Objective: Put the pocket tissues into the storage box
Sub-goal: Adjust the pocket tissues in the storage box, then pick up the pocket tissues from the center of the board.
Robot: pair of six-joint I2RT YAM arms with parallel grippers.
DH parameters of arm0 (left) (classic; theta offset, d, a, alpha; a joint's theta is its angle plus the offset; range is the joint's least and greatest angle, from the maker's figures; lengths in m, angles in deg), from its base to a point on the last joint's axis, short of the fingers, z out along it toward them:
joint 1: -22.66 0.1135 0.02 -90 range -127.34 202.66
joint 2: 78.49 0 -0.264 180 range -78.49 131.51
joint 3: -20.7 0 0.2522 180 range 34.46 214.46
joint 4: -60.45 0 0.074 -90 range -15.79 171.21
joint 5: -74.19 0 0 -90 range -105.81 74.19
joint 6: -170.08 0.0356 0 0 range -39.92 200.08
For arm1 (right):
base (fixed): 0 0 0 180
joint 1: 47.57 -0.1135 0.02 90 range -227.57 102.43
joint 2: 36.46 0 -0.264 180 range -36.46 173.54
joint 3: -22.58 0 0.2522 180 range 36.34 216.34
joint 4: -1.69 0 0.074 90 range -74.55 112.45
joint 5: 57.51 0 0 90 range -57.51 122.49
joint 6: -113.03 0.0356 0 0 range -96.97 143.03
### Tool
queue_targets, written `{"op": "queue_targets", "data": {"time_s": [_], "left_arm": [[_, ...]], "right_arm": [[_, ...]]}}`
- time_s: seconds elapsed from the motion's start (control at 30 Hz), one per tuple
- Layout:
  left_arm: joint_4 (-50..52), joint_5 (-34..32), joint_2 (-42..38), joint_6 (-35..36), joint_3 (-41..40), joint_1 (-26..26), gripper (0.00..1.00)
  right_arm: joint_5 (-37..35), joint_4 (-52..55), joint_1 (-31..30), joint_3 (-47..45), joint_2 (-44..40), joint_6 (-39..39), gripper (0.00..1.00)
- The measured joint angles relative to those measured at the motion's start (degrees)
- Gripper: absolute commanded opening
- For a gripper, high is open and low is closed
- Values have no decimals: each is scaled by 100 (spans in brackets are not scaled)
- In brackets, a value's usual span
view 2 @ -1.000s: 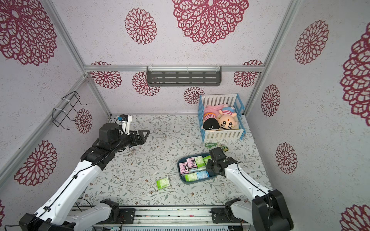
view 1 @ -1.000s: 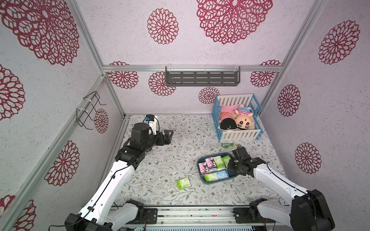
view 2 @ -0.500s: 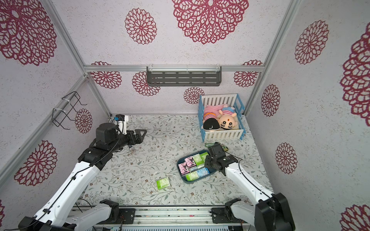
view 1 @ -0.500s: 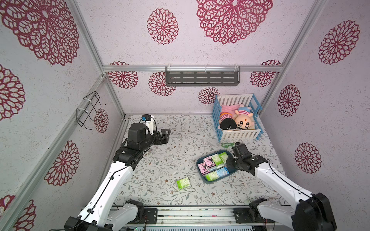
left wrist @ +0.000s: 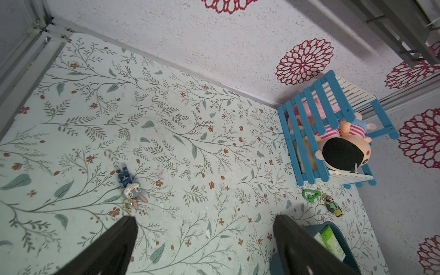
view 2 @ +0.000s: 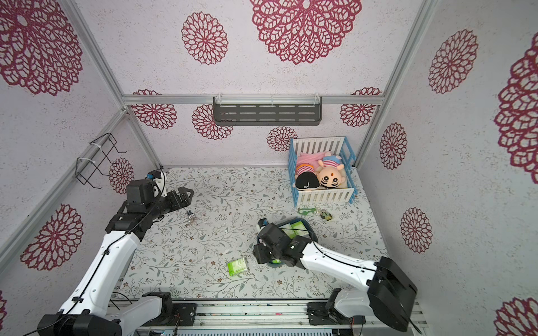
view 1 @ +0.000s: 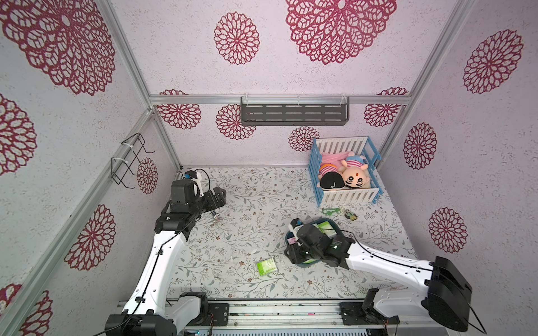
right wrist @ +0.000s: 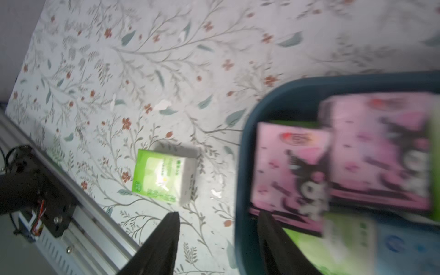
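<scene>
Right wrist view: right gripper (right wrist: 219, 213) (jaws apart) above storage box (right wrist: 245, 171) rim.

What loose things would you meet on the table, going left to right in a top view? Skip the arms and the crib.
rabbit keychain → green pack → box → figure charm. The green clip is left out because it overlaps the box's span.
</scene>
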Motion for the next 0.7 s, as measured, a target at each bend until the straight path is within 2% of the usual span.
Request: {"op": "queue_targets", "data": {"time_s": [0.13, 0.23, 0.47, 0.63, 0.7], "left_arm": [[127, 133, -17, 66, -273, 739, 97], [214, 175, 26, 92, -450, 1108, 97], [212, 378, 39, 107, -485, 1180, 97], [208, 407, 39, 114, -485, 1185, 97], [208, 409, 39, 120, -485, 1185, 97]], "right_arm": [[101, -380, -391, 365, 782, 61, 62], [107, -485, -527, 625, 1327, 181, 63], [-179, -387, -549, 745, 1801, 568, 65], [-72, -501, -551, 796, 1989, 643, 61], [11, -577, -551, 796, 2092, 662, 56]]}}
